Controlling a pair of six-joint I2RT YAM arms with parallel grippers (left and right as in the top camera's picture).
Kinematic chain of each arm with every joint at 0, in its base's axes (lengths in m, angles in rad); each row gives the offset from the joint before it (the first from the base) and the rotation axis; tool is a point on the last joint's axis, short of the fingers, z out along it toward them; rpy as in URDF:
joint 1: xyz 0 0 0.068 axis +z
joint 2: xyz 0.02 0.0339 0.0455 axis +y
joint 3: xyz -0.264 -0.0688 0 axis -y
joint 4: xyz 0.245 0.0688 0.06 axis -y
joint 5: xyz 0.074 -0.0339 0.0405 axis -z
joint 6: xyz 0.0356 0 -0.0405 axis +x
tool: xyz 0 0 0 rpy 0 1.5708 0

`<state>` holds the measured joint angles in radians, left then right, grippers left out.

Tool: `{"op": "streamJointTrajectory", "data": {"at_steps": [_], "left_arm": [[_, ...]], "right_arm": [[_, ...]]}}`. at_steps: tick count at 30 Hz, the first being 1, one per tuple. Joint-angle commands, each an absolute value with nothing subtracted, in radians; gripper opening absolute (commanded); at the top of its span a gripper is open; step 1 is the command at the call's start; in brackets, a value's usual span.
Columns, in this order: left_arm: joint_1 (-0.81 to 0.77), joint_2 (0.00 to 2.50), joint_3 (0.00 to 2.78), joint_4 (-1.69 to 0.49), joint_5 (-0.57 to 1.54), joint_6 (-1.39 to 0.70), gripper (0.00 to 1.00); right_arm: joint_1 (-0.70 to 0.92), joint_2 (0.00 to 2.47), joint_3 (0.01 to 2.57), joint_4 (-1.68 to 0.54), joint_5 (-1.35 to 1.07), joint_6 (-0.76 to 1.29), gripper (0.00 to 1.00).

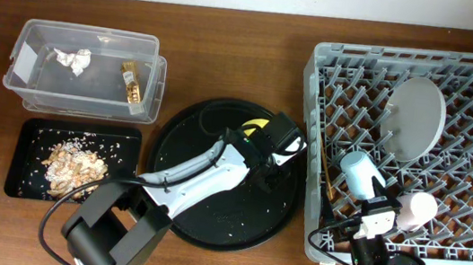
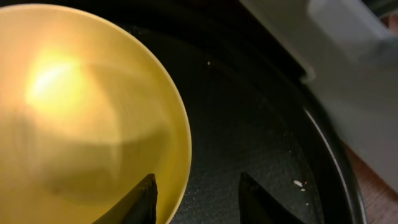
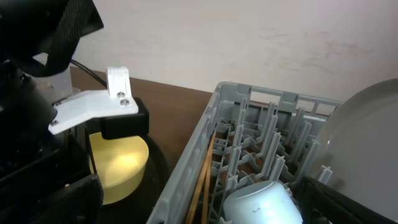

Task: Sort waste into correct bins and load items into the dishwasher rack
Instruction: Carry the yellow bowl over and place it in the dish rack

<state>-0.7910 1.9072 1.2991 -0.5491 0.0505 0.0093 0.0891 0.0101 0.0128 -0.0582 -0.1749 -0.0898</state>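
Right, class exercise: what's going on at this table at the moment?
The left arm's fingers are open astride the rim of the yellow bowl, which sits on the round black tray, so a grasp looks likely next. The plate, blue cup, pink cup and chopsticks are in the rack. Tissue and wrapper lie in the clear tub, food scraps in the shallow black tray. The right arm sits at the rack's near edge; its fingers cannot be made out.

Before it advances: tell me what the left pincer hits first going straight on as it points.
Open, the left pincer straddles the rim of the yellow bowl. Straight on, one finger likely meets the bowl's inner wall first, the other the round black tray; depth is unclear.
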Motion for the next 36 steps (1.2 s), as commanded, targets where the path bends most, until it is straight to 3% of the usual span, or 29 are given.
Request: {"op": "streamJointTrajectory", "data": {"at_steps": [1, 3, 5, 9, 11, 12, 18, 21, 26, 28, 34, 36], "left_arm": [[-0.796, 1.919, 1.301, -0.543, 0.063, 0.109, 0.42], [-0.796, 1.925, 1.301, -0.532, 0.03, 0.115, 0.4], [-0.796, 1.946, 1.301, -0.52, 0.003, 0.126, 0.2], [-0.796, 2.011, 1.301, -0.547, 0.003, 0.152, 0.17], [-0.796, 2.012, 1.301, -0.55, 0.002, 0.152, 0.09], [-0.796, 2.009, 1.314, -0.561, 0.003, 0.143, 0.0], [-0.772, 1.935, 1.615, -0.774, 0.036, -0.008, 0.0], [-0.69, 1.924, 1.782, -0.741, 0.375, -0.087, 0.0], [-0.573, 2.002, 1.787, -0.292, 0.819, -0.415, 0.0], [-0.585, 2.084, 1.787, -0.007, 0.976, -0.625, 0.0], [-0.714, 2.313, 1.787, 0.602, 0.948, -1.24, 0.0], [-0.731, 2.35, 1.787, 0.704, 0.898, -1.348, 0.0]], "right_arm": [[0.083, 0.004, 0.006, -0.059, -0.179, -0.094, 0.98], [0.083, 0.004, 0.006, -0.059, -0.179, -0.094, 0.98], [0.083, 0.004, 0.006, -0.059, -0.18, -0.094, 0.98], [0.083, 0.004, 0.006, -0.059, -0.18, -0.094, 0.98], [0.083, 0.004, 0.006, -0.059, -0.179, -0.094, 0.98], [0.083, 0.004, 0.006, -0.059, -0.18, -0.094, 0.98], [0.083, 0.004, 0.006, -0.059, -0.179, -0.094, 0.98], [0.083, 0.004, 0.006, -0.059, -0.179, -0.094, 0.98], [0.083, 0.004, 0.006, -0.059, -0.18, -0.094, 0.98], [0.083, 0.004, 0.006, -0.059, -0.18, -0.094, 0.98], [0.083, 0.004, 0.006, -0.059, -0.18, -0.094, 0.98], [0.083, 0.004, 0.006, -0.059, -0.179, -0.094, 0.98]]}}
